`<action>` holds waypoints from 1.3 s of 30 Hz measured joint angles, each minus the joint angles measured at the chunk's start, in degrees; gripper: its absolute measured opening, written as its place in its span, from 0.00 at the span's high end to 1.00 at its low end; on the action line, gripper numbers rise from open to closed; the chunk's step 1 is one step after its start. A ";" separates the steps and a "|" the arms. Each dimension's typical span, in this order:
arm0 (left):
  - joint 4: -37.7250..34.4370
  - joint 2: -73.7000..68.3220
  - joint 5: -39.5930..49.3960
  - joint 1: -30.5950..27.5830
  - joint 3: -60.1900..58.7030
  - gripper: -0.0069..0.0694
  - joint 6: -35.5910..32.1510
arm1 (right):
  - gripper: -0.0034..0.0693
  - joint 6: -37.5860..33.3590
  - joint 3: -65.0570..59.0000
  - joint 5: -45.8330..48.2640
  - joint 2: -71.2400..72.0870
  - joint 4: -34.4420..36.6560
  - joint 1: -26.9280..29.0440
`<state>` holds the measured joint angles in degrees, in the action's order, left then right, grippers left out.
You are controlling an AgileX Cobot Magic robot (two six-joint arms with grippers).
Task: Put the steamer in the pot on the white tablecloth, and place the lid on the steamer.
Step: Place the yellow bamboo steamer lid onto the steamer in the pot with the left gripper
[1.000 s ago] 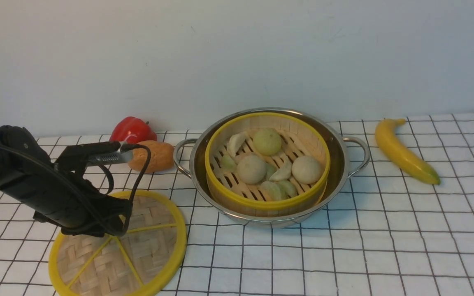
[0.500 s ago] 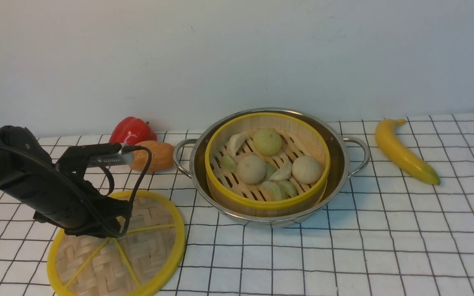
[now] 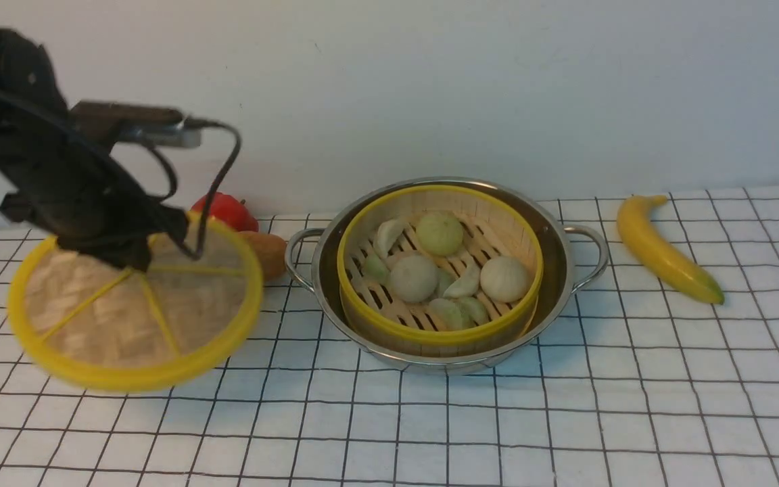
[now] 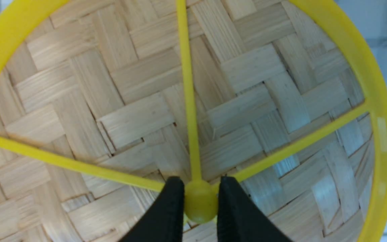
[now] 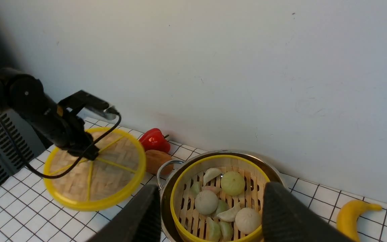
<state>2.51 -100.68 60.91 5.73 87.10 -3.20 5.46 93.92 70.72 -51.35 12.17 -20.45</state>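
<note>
1. Change: half a sec. ago, the lid (image 3: 214, 314) lies low, on the white tablecloth (image 3: 372, 419); now it hangs up off the cloth, L of the pot (image 3: 557, 277), w/ a motion blur. Steamer (image 3: 443, 337), w/ food inside, sits in the pot, as before.
2. Meaning: I judge the steamer step done & the lid step approx. half done; carry & lowering remain.
3. Grip: my L pincer (image 4: 201, 198) is closed on the lid's centre knob (image 4: 200, 209), one finger each side. My R pincer (image 5: 212, 191) stands open, holding nothing.
4. Orientation: woven face & spokes up, underside toward the cloth; approx. level, perhaps a slight tilt (exact angle n/a). Being round, the disc has no long axis in its plane; the knob's axis runs approx. vertical, up into my fingers.
5. Next (my est.): move R until centred over the pot, then lower level. Risk: w/ a single-pt. hold, the disc may swing or pivot, & its rim may catch the steamer's edge.
</note>
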 joint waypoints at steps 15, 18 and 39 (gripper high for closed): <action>2.58 -19.23 -0.29 25.64 27.33 0.76 0.91 | 0.39 0.69 0.00 0.00 0.00 2.22 0.00; 2.99 -22.15 0.83 26.82 30.31 0.76 0.91 | 0.39 0.93 0.00 0.00 0.00 2.52 0.00; 3.92 -27.64 -0.91 26.99 32.08 0.76 1.07 | 0.39 1.53 0.00 0.00 0.00 2.75 0.00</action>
<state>6.43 -128.32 60.00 32.72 119.18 -2.13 7.00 93.92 70.72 -51.35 14.92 -20.45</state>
